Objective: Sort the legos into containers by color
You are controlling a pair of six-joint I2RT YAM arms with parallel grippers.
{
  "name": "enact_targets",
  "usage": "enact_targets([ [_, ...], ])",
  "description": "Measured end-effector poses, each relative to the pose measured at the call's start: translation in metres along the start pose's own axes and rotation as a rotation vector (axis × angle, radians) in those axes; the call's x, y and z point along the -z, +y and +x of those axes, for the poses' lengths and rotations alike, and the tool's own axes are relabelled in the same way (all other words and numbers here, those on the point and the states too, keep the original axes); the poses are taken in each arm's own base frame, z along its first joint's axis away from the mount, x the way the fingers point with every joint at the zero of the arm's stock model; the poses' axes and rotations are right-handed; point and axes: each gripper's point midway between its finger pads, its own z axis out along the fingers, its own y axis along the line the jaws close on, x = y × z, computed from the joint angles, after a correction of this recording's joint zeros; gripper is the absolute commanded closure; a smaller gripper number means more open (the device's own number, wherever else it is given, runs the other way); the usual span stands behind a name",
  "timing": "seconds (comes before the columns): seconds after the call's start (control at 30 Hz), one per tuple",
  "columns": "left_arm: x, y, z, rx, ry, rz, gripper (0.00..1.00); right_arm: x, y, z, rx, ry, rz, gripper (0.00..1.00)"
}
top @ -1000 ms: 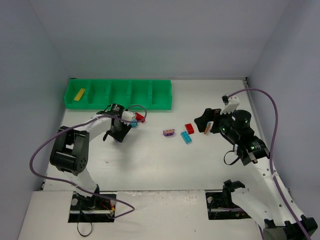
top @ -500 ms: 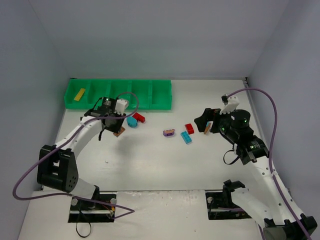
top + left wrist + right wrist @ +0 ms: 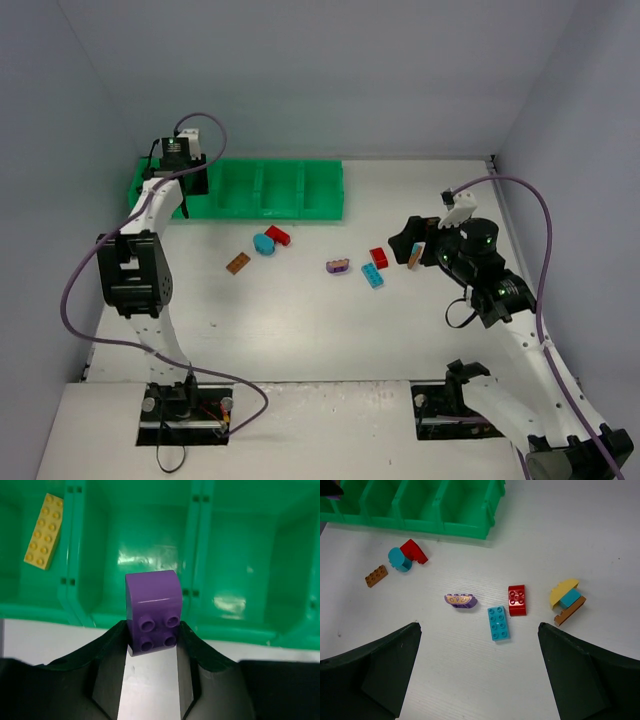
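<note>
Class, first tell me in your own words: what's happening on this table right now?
The left gripper is shut on a purple brick, holding it at the near edge of the green tray, in front of the compartment beside the one with a yellow brick. It has not let go yet. The right gripper hangs open over the table, where a red brick and a cyan brick, among others, lie unsorted.

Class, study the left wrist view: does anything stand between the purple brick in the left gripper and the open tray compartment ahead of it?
Nothing visible does. The purple brick, held by the left gripper, faces an empty compartment of the green tray. The yellow brick lies in the neighbouring compartment.
</note>
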Motion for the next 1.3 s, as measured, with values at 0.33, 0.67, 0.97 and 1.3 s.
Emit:
enact_targets([
  [0.33, -0.070, 0.036, -0.003, 0.075, 0.027, -0.044, 0.35, 0.001, -0.002, -0.001, 0.001, -0.007, 0.011, 0.00],
  [0.67, -0.018, 0.011, 0.015, 0.063, 0.045, 0.056, 0.30, 0.000, -0.005, -0.001, 0.001, -0.006, 0.029, 0.00],
  [0.97, 0.073, -0.091, 0.085, -0.131, 0.103, 0.263, 0.30, -0.003, -0.008, 0.001, 0.006, 0.004, 0.042, 0.00],
  [1.3, 0.040, -0.108, 0.191, -0.255, 0.416, 0.284, 0.33, -0.005, -0.009, 0.003, 0.006, 0.013, 0.044, 0.00],
])
